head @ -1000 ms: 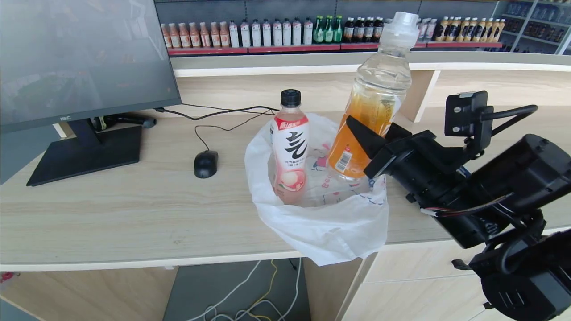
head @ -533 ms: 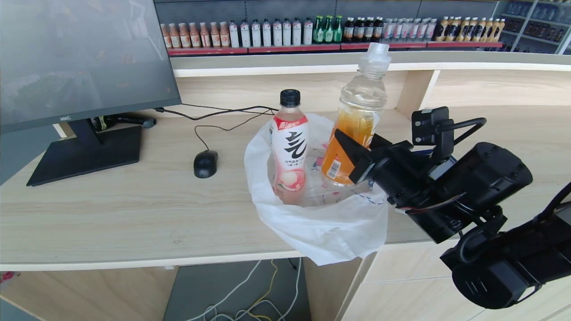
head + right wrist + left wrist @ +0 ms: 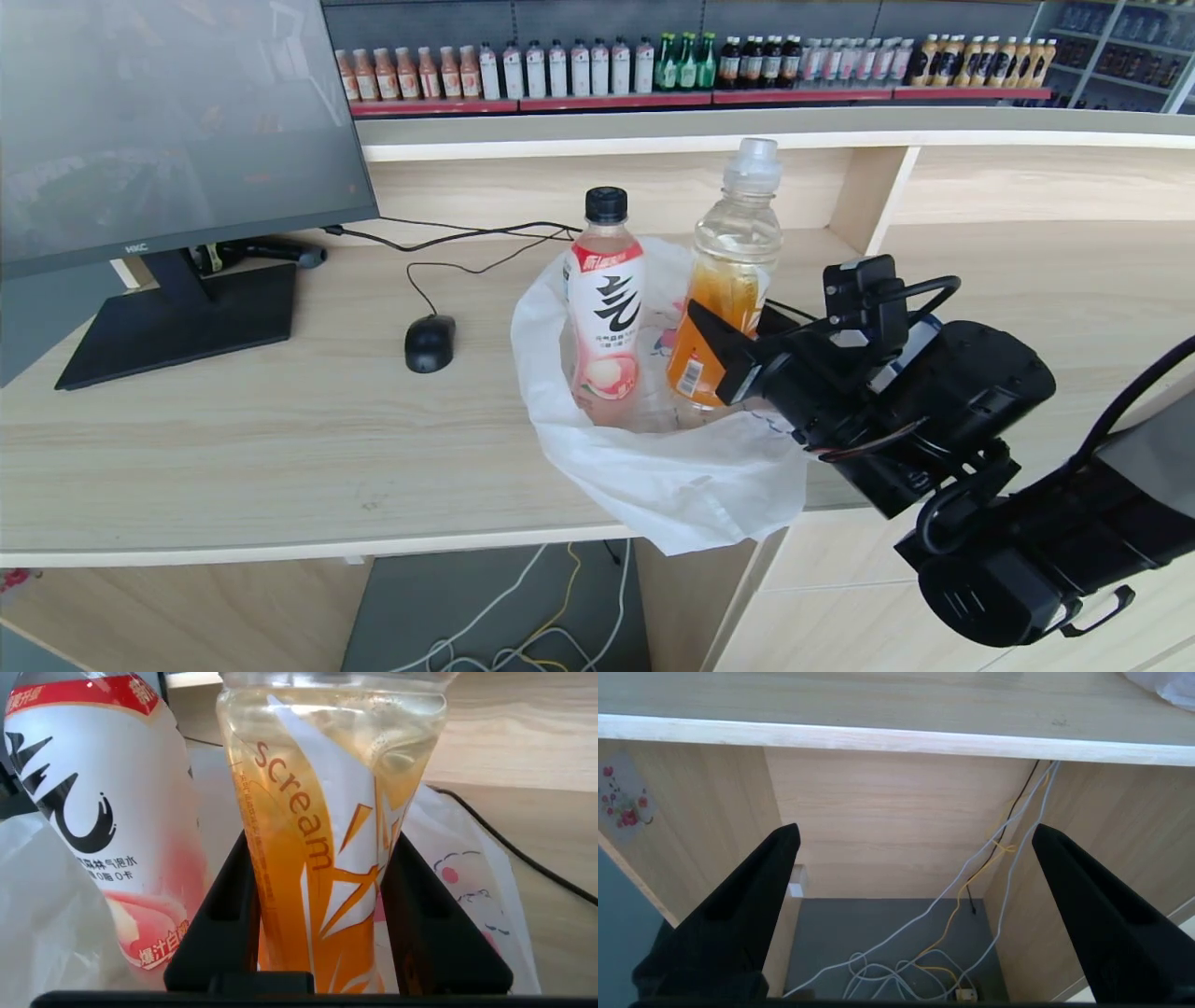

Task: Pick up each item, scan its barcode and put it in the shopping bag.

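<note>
The right gripper (image 3: 733,341) was clamped on the lower body of the orange drink bottle (image 3: 733,252), a finger on either side of its label. The bottle's long axis ran nearly vertical, pale cap up and base down, leaning a little toward the robot's right, with its barcode facing the robot. Its base sat inside the mouth of the white shopping bag (image 3: 672,476) on the wooden counter (image 3: 280,439). Just beside it, on its left, a pink bottle (image 3: 605,308) stood upright in the bag, black cap up. The left gripper (image 3: 915,840) hung below the counter's edge, fingers spread apart and holding nothing.
</note>
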Available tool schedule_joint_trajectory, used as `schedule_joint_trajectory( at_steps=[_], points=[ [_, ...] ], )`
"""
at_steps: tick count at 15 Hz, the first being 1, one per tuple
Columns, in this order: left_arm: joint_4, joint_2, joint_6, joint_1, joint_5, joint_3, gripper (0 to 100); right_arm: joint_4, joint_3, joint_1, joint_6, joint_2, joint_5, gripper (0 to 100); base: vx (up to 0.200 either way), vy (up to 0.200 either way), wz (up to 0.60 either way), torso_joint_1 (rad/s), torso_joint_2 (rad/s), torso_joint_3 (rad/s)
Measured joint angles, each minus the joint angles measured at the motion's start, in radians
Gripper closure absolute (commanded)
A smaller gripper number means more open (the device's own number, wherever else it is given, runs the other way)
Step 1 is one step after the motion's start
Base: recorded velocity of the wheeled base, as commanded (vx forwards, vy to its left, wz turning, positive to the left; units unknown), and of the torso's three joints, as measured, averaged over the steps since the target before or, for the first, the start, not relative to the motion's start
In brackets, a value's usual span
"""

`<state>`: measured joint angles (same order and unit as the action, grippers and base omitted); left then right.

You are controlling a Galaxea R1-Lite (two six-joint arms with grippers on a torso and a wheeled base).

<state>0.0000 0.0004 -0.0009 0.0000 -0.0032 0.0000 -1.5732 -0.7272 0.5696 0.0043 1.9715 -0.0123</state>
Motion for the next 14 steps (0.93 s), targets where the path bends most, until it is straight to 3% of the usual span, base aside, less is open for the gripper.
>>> schedule_joint_trajectory(
  at_steps=[14],
  points=[
    [0.0, 0.0, 0.0, 0.0, 0.0, 0.0, 0, 0.001, 0.021, 0.004, 0.001, 0.021, 0.0, 100, 0.0, 0.0, 0.0, 0.0, 0.0, 0.0]
  ],
)
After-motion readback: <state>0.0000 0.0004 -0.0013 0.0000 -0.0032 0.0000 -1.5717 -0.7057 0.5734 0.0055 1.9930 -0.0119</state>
